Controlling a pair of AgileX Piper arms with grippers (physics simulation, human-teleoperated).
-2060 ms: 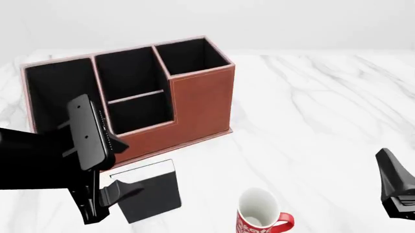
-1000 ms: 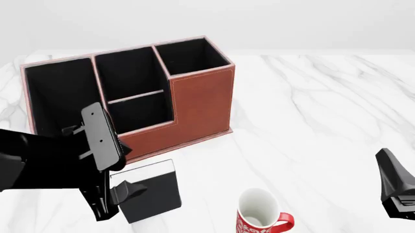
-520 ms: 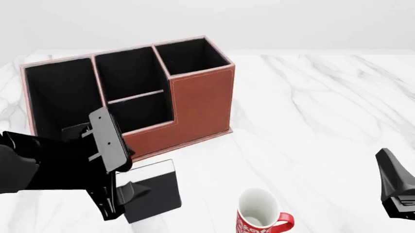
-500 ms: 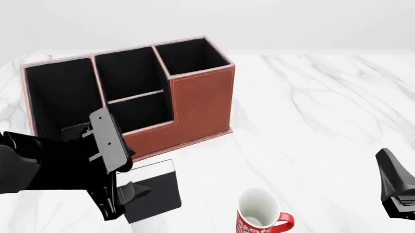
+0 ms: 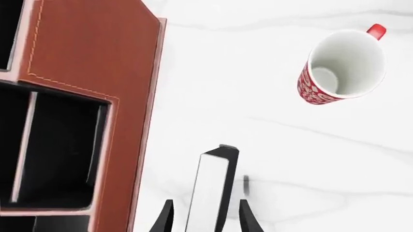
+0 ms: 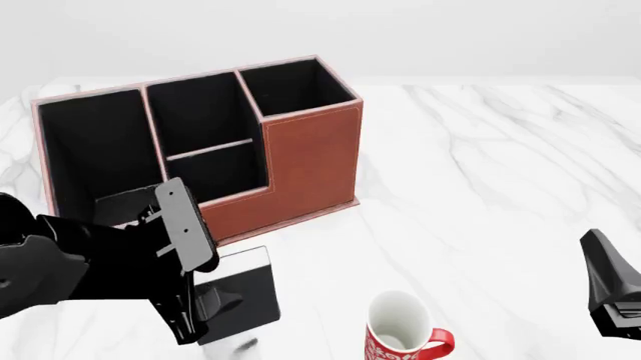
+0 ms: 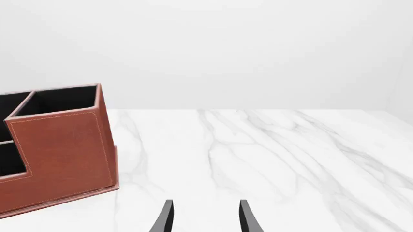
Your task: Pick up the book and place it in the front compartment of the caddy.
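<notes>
The book [image 6: 245, 289] stands on edge on the marble table, just in front of the caddy [image 6: 311, 157]; its black cover faces the front view. From above, in the left wrist view, the book [image 5: 212, 186] shows a white page edge beside a thin black cover. My left gripper [image 6: 200, 319] is open and straddles the book, one finger on each side [image 5: 206, 216]. The reddish-brown caddy [image 5: 96, 72] has black open compartments, and its low front compartment [image 6: 215, 172] sits behind the stepped wall. My right gripper [image 6: 611, 300] waits open at the right edge, holding nothing [image 7: 205, 217].
A red-and-white mug [image 6: 401, 330] stands upright right of the book, near the table's front edge, and also appears in the left wrist view [image 5: 342, 67]. The caddy [image 7: 65, 154] lies far left of the right gripper. White marble table [image 6: 501, 187] stretches to the right.
My left arm has shifted right and lowered, bringing its fingers down around the book. The book, caddy, mug and right arm have stayed put.
</notes>
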